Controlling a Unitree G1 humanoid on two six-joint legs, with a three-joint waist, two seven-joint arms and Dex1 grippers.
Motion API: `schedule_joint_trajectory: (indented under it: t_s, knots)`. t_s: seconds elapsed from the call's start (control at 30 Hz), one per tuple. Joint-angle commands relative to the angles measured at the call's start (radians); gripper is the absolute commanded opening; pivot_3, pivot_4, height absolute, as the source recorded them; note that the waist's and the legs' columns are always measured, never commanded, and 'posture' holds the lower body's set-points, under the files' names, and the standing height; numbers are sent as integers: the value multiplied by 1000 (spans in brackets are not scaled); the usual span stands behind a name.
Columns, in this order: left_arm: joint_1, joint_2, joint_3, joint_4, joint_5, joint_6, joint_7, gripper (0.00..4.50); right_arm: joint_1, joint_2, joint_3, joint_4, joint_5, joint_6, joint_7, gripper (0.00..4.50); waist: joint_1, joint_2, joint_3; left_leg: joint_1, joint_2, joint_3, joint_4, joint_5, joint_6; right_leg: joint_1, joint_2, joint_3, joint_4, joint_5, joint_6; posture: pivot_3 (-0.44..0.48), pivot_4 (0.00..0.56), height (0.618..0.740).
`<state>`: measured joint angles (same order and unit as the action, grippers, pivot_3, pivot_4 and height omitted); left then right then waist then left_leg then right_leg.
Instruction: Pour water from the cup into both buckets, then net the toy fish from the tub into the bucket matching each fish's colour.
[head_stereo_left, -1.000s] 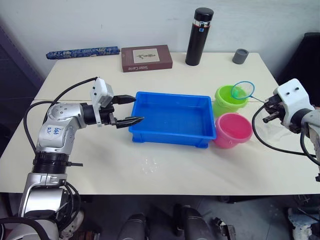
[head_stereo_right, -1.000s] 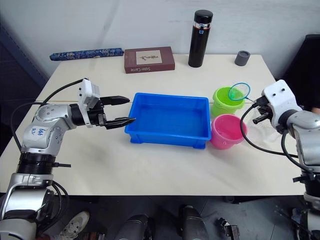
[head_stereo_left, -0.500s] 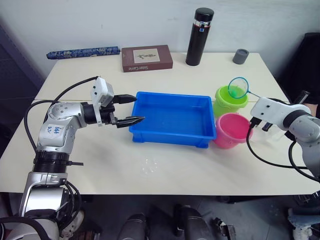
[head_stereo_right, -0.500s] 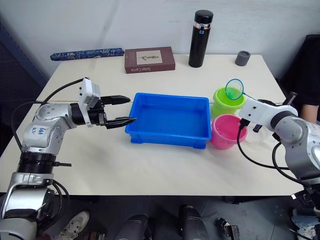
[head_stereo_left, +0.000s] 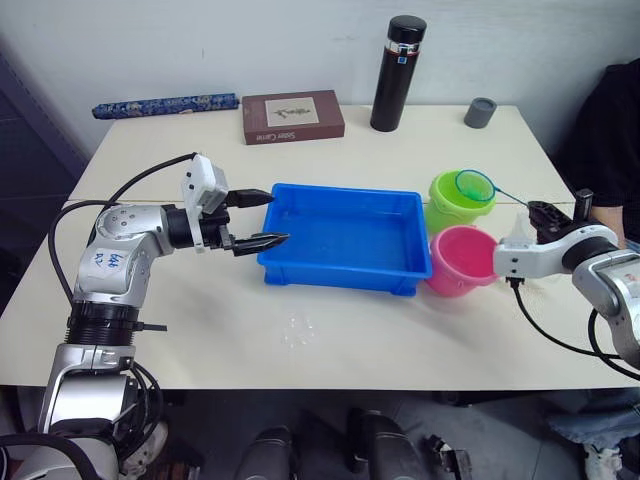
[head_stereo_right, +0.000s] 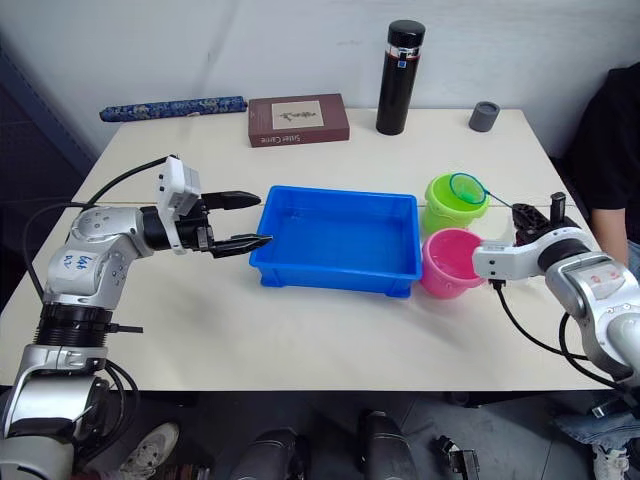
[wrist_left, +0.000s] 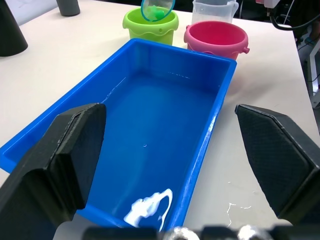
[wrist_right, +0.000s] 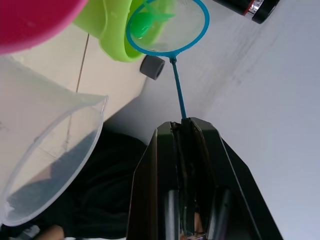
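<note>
R gripper (wrist_right: 186, 131) clamps thin-stick round net (wrist_right: 167, 27), green fish inside, over lime bucket (head_stereo_left: 461, 200); L gripper (head_stereo_left: 262, 218) apart.

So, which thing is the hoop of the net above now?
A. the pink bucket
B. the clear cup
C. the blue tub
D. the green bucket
D: the net, with a green fish in it, hangs over the green bucket, held by the right gripper.

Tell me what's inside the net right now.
A small green fish lies in the net, which the right gripper holds by its thin handle above the lime green bucket. The bucket's inside below the hoop is partly covered, so its contents cannot be told.
</note>
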<state>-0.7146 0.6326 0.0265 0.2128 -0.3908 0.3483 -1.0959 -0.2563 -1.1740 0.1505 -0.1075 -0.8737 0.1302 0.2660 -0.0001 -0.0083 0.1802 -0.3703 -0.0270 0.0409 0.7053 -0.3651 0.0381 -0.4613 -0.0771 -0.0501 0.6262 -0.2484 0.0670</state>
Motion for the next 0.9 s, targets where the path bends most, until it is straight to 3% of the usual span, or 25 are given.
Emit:
schedule_joint_trajectory:
  t_s: [0.03,0.5,0.9]
  knots:
    - [-17,-2,15,-10,-6,-13,-3,4455,11,7,-44,-39,-84,10,-48,0,-1,0,0,0,0,0,0,0,0,0,0,0,0,0,0,0,150,740]
    - [1,-7,15,-32,-8,-10,5,4455,45,69,-47,-69,-294,30,-119,0,-1,0,0,0,0,0,0,0,-1,0,1,0,0,0,0,0,150,740]
    - [1,-1,20,-31,-10,-10,7,4455,56,112,-93,-66,-254,0,-96,0,-1,0,0,1,0,1,0,0,-1,0,1,0,0,0,0,0,150,740]
